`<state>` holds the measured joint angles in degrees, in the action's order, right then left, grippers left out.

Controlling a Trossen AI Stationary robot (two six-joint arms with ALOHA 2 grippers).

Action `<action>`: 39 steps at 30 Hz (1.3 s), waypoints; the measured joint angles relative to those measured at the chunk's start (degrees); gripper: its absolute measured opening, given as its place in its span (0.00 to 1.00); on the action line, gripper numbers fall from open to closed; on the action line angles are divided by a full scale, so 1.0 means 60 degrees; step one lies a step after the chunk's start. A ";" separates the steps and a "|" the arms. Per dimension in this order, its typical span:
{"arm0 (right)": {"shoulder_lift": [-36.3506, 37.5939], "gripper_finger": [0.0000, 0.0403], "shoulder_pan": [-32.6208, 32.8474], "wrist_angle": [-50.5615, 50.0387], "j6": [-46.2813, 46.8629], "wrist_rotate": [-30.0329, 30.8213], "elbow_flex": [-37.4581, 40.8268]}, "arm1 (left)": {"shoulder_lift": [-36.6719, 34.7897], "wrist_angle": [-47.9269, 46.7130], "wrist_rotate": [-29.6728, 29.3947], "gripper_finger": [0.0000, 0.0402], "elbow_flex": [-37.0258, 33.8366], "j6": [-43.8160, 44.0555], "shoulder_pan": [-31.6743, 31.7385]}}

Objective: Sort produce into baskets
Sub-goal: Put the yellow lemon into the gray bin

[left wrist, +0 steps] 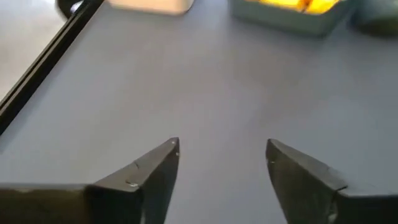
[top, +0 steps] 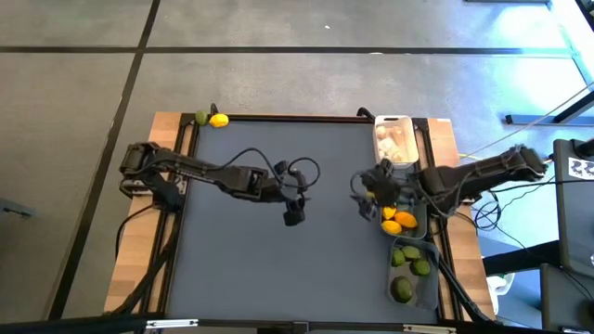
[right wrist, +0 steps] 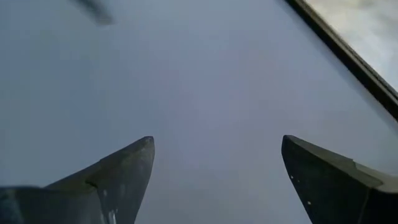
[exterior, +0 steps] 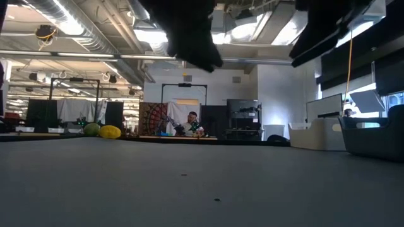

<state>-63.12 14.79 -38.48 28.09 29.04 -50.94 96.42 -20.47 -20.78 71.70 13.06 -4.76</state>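
My left gripper (top: 293, 215) hangs open over the middle of the dark mat; nothing is between its fingers (left wrist: 222, 152). My right gripper (top: 362, 199) is open too and holds nothing (right wrist: 217, 149), just left of the baskets. Three baskets stand in a row along the mat's right edge. The white one (top: 393, 139) holds pale bulbs, the dark grey-green one (top: 419, 224) yellow-orange lemons (top: 397, 223), the translucent grey one (top: 429, 283) green limes (top: 409, 261). One lime (top: 200, 118) and one lemon (top: 219, 120) lie side by side at the mat's far left corner.
A black frame (top: 278, 117) borders the mat, with wooden table strips outside it. Cables loop over the left arm (top: 297, 172). In the low view the lime (exterior: 92, 129) and lemon (exterior: 110, 132) show far left. Bare mat lies between both grippers and the near edge.
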 joint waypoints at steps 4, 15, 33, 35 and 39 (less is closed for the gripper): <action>-0.0328 0.87 0.0914 0.0301 0.0052 0.0275 0.0000 | -0.0100 -0.0676 -0.0007 0.66 0.0000 -0.0025 0.0495; -0.1260 0.87 0.1540 0.0526 0.0030 0.0385 0.0000 | -0.0353 -0.3604 -0.1014 0.69 0.0002 -0.0488 0.2189; -0.1965 0.87 0.1533 0.0734 -0.0732 0.0666 -0.0002 | -0.0353 -0.5325 -0.2097 0.69 0.0004 -0.3234 0.6143; -0.1965 0.87 0.1533 0.0736 -0.0739 0.0740 0.0000 | -0.0353 -0.5323 -0.2098 0.69 0.0004 -0.3573 0.6575; -0.1965 0.87 0.1533 0.0736 -0.0750 0.0822 0.0000 | -0.0248 -0.5160 -0.2103 0.69 0.0004 -0.4075 0.7394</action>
<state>-74.91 23.99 -34.06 23.59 33.98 -50.94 94.93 -51.43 -33.39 71.72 -11.39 39.61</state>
